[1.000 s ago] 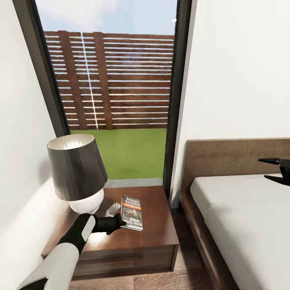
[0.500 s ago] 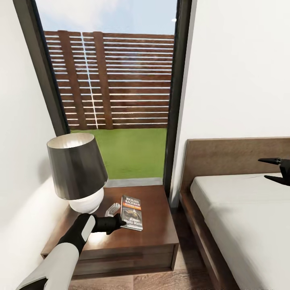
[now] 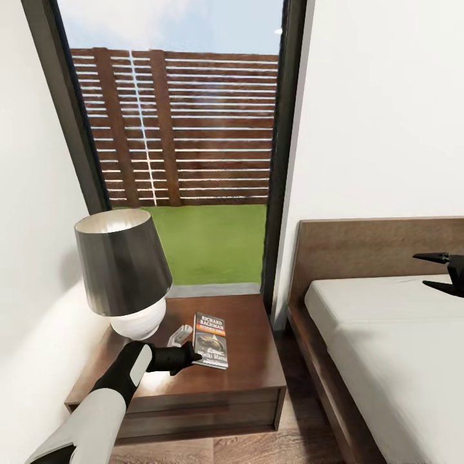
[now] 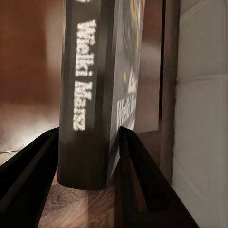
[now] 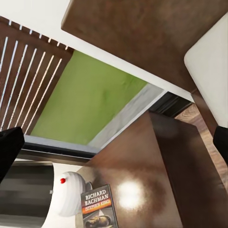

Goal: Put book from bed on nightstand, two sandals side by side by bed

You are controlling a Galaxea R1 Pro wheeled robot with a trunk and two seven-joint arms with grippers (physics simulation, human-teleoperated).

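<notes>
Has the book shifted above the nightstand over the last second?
No. The book is held at the same spot above the nightstand, beside the lamp, with the left gripper at its edge.

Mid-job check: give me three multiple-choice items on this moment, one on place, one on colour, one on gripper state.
1. The thin dark paperback book is held above:
A. the grey mattress
B. the dark brown wooden nightstand
C. the floor

2. The table lamp's shade is:
A. dark grey
B. bright blue
C. red

3. The left gripper is:
A. wide open, away from the book
B. with fingers either side of the book
C. gripping the lamp

Key: B, the book is held above the glossy top; A, the shade is dark grey over a white base; B, the left wrist view shows fingers flanking the spine.
</notes>
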